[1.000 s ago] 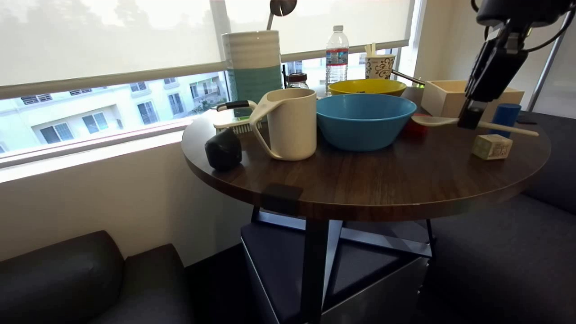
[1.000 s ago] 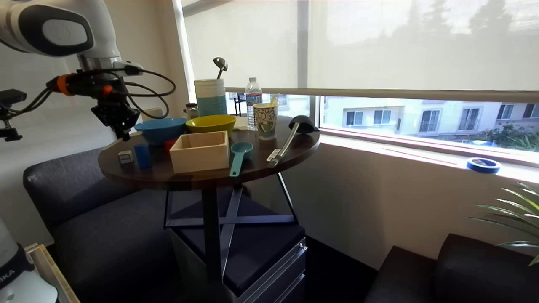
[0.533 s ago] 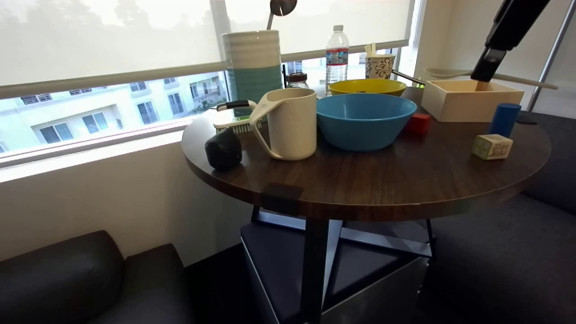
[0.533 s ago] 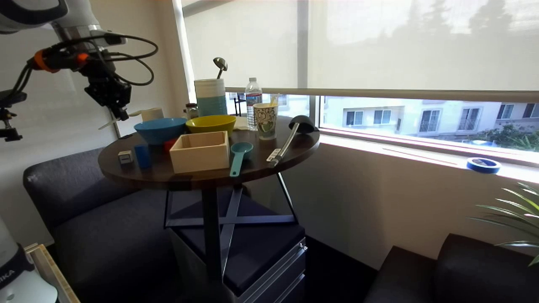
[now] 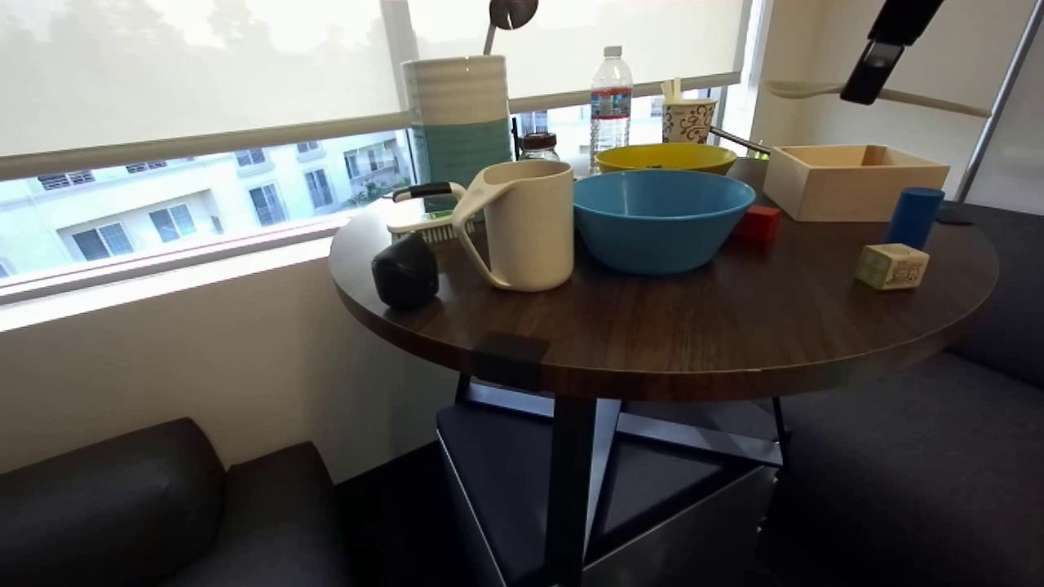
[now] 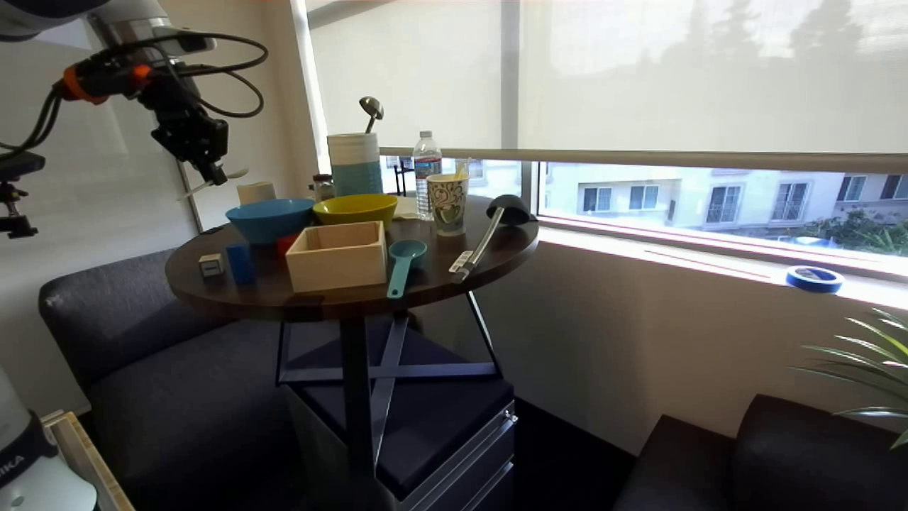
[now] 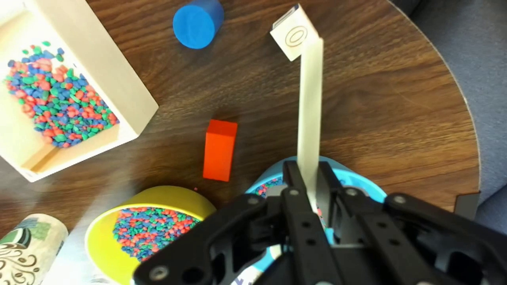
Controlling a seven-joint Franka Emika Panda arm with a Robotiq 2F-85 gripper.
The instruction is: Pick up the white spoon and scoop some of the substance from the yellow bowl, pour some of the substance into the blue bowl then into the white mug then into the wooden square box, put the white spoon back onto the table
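Note:
My gripper point(image 5: 866, 80) is shut on the handle of the white spoon point(image 5: 938, 102), high above the table point(image 5: 652, 334). The spoon lies roughly level; I cannot tell whether its bowl holds anything. In the wrist view the spoon handle point(image 7: 311, 103) sticks out between the fingers and its bowl end is hidden, with the blue bowl point(image 7: 366, 184) below. The yellow bowl point(image 7: 178, 194) and the wooden square box point(image 7: 103, 67) hold coloured pebbles; some show in the blue bowl. The white mug point(image 5: 534, 228) stands beside the blue bowl in an exterior view.
A blue cylinder point(image 5: 915, 216), a small wooden cube point(image 5: 893, 267) and a red block point(image 5: 758, 222) stand on the table. A patterned cup point(image 6: 448, 206), a water bottle point(image 6: 427, 170), a teal scoop point(image 6: 402, 270) and a tall crock point(image 5: 457, 122) stand around the bowls.
My gripper and the white spoon have risen from just above the tabletop to well above the wooden box's height in an exterior view. The things on the table have not moved.

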